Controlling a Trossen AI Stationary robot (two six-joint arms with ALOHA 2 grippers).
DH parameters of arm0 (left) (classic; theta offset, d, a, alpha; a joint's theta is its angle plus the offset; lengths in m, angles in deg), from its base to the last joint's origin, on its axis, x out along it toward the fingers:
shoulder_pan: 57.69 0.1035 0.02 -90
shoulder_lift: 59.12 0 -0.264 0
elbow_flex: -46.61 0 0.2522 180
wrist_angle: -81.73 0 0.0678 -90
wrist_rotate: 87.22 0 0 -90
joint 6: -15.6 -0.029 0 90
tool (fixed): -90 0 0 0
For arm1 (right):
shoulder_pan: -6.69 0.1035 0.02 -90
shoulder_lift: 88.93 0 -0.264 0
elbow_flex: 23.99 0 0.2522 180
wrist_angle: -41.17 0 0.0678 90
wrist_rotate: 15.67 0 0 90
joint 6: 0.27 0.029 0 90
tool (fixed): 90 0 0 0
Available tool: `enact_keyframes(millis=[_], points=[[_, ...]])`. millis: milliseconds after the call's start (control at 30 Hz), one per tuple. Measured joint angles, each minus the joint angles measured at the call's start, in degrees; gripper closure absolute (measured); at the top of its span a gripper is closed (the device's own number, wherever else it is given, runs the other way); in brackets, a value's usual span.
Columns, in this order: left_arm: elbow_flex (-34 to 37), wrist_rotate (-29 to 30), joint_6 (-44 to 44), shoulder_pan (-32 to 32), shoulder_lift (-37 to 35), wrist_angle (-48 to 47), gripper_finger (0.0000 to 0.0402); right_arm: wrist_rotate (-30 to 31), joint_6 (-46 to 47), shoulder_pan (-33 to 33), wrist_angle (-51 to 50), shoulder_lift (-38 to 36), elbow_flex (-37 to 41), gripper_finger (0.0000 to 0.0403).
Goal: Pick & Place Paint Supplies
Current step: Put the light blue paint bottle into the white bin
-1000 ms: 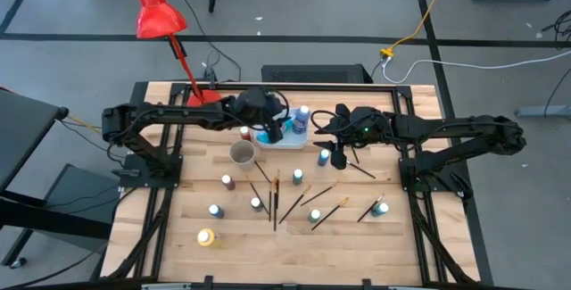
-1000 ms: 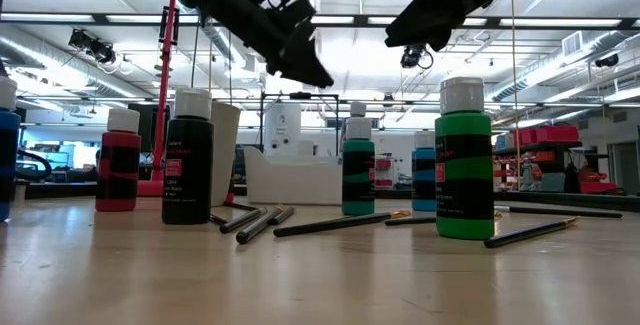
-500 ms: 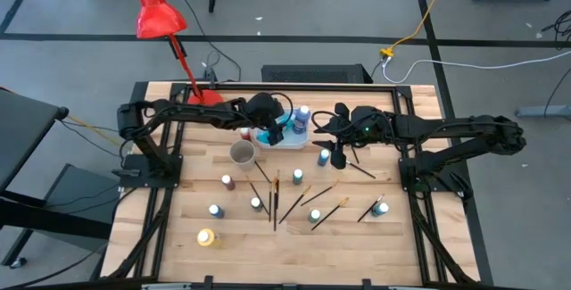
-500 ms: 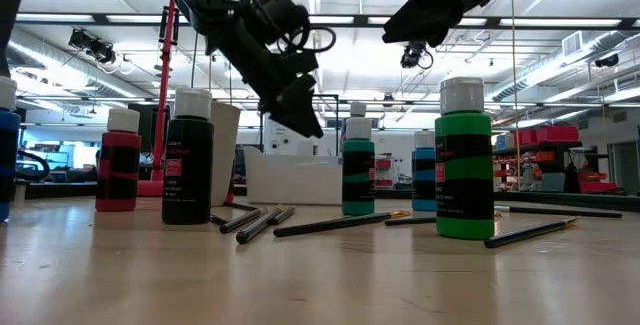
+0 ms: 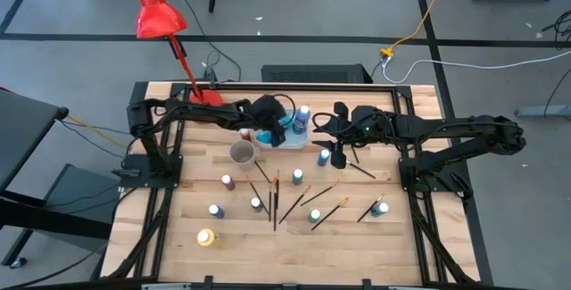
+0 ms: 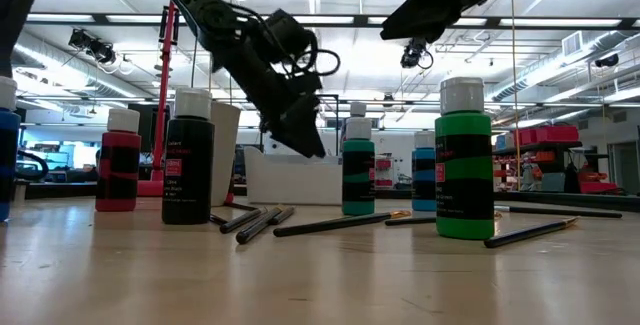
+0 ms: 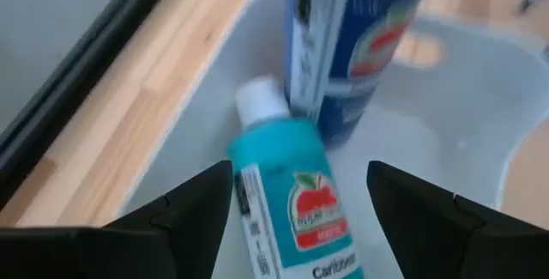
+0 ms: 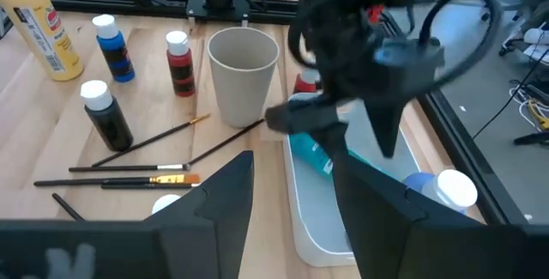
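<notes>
The wooden desk (image 5: 178, 236) has a wide bare strip along its near edge and more free room at its left and right sides; the clutter sits in the middle. At the far left corner stands a red lamp (image 5: 157, 13), its base near the far edge. The left arm reaches in from the left side, the right arm from the right.

A white tray (image 5: 287, 141) lies toward the far middle of the desk, just right of a beige cup (image 5: 242, 153). The left pincer (image 7: 300, 202) hangs over the tray, fingers spread wide around a teal bottle (image 7: 296, 206) that lies on its side inside — whether they touch it I cannot tell. A dark blue bottle (image 7: 352, 47) stands upright just beyond it in the same tray.

The right pincer (image 5: 339, 157) hovers just right of the tray, above the desk, open and holding nothing.

Nearer, the brushes (image 5: 275, 199) lie scattered in the middle of the desk, with small bottles around them — a yellow bottle (image 5: 206, 236) closest to the near left, a green bottle (image 6: 463, 160) upright at the near right.
</notes>
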Motion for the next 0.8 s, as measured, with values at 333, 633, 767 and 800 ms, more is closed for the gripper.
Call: enact_keyframes(millis=[333, 633, 767, 800], points=[[-0.04, -0.65, -0.01, 0.86, 5.99, 1.90, 0.0124, -0.01, 0.04, 0.00, 0.04, 0.00, 0.00, 0.0236], [-0.11, -0.35, -0.15, 1.08, 6.25, 1.90, 0.0154, 0.00, 0.19, 0.00, 0.00, 0.00, 0.00, 0.0236], [-0.09, -0.18, 0.42, 1.11, 6.28, 1.98, 0.0187, -0.02, 0.47, 0.00, 0.00, 0.00, 0.00, 0.0236], [-0.08, -0.03, 0.89, 1.11, 6.25, 2.13, 0.0192, -0.01, 0.47, 0.00, 0.00, 0.00, 0.00, 0.0236]])
